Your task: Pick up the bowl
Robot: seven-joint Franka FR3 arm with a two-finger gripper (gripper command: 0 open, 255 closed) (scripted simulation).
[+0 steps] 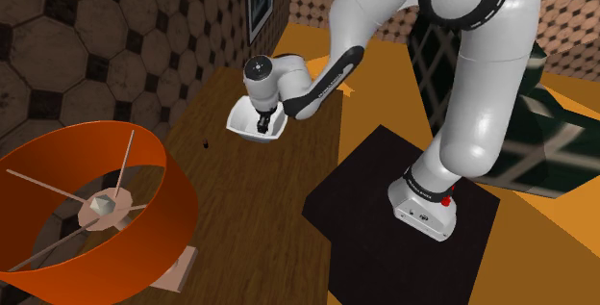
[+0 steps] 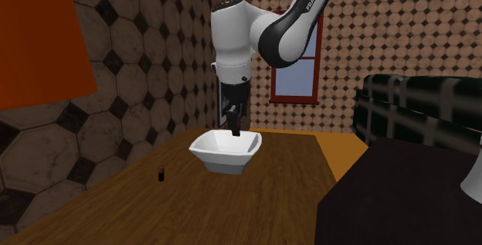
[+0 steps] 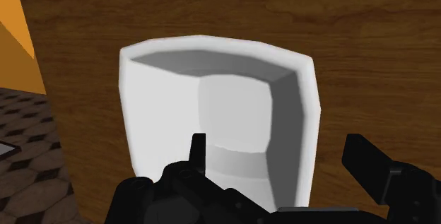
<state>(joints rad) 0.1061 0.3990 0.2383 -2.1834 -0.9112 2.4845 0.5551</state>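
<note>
The claw (image 3: 281,148) stands spread astride one wall of the white bowl (image 3: 162,67), one finger inside and one outside. Bare wooden table (image 3: 353,25) lies around it, with a patterned wall (image 2: 139,89) nearby.

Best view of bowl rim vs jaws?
Wrist view: the open jaws straddle one wall of the white square bowl. Second exterior view shows its side profile; in the shoulder view the arm partly covers it.

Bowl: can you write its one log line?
bowl: white, on wooden table | jaws: open, astride one bowl wall | grasp: not yet closed
</note>
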